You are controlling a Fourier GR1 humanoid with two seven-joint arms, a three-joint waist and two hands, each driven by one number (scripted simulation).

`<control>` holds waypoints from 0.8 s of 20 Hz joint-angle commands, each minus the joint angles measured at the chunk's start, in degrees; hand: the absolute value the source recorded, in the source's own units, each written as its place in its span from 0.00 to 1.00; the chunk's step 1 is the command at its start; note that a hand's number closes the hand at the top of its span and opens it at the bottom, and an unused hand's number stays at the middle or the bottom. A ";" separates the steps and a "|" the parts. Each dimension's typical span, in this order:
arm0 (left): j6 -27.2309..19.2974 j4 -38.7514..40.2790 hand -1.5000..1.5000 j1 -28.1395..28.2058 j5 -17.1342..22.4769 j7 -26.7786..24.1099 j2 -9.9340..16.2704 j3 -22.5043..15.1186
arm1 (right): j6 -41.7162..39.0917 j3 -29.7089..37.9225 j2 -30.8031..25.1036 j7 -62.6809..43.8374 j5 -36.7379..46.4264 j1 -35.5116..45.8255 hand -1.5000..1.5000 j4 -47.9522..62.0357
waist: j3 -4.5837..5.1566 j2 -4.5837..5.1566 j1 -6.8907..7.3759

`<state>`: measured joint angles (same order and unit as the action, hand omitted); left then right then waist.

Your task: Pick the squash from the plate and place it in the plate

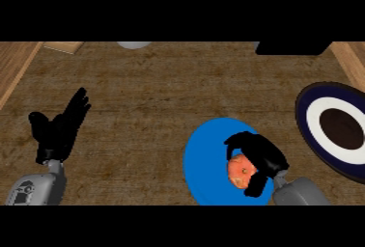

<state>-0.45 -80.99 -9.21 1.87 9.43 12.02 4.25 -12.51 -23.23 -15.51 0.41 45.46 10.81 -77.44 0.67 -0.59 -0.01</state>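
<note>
Squash (240, 171) sits on the blue plate (203, 159), w/ right hand (260, 157) curled round it, so the grasp looks made but no lift yet. Left to do: carry it over to the dark ringed plate (314, 108) at right & let go. Left hand (61, 128) rests w/ straight fingers near left edge.

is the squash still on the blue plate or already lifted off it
On it: the squash shows against the blue plate, with the right hand curled round it. Lifted or not: cannot tell.
</note>
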 commanded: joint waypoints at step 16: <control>0.28 1.98 0.50 -0.25 -0.86 -1.28 -0.51 1.25 | 5.16 13.95 2.72 -9.16 -3.71 -7.36 1.00 -29.19 | -0.64 0.31 -1.21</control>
<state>-0.44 -79.95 -9.81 1.07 9.31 11.59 5.33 -12.27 -12.60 -13.41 -7.48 41.04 5.02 -99.90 0.06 -0.21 -0.69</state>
